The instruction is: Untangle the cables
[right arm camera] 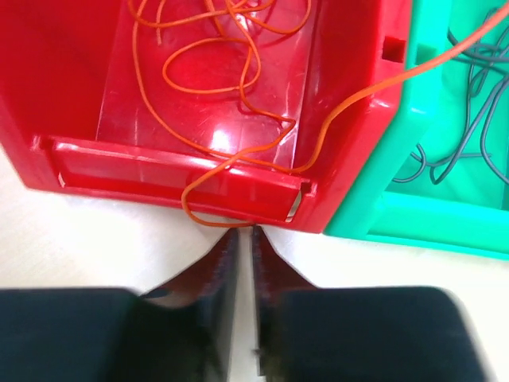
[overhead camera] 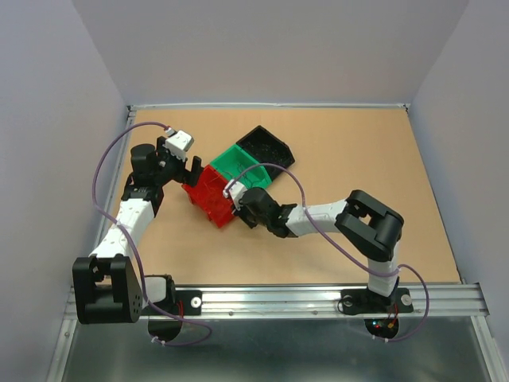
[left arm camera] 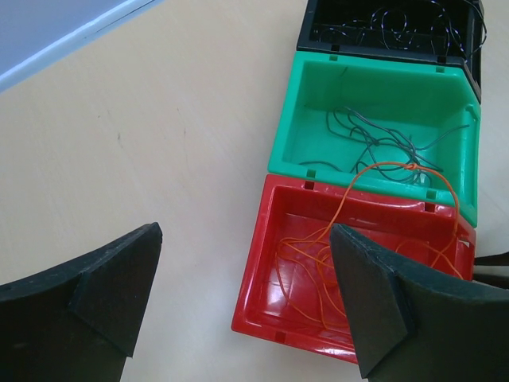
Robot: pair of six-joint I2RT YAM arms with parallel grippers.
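My right fingers [right arm camera: 245, 237] are all but closed, with only a sliver of gap left. They sit at the front lip of the red bin [right arm camera: 159, 171], where a loop of orange cable [right arm camera: 374, 87] droops over the lip to their tips. I cannot tell whether they have it pinched. My left fingers [left arm camera: 242, 239] gape wide and empty above the desk [left arm camera: 159, 119], beside the same bin.

The strand is hair-thin, springy and slick, so I judge it could slip out of my grip. A pull could also drag the light, glossy plastic bin instead. The strand arcs over the wall into the green bin [right arm camera: 413, 227], above limp grey cables [left arm camera: 374, 143], and may snag them. A black bin [left arm camera: 318, 28] of dark curls [left arm camera: 398, 24] ends the row, which slants from mid-desk toward the far edge.
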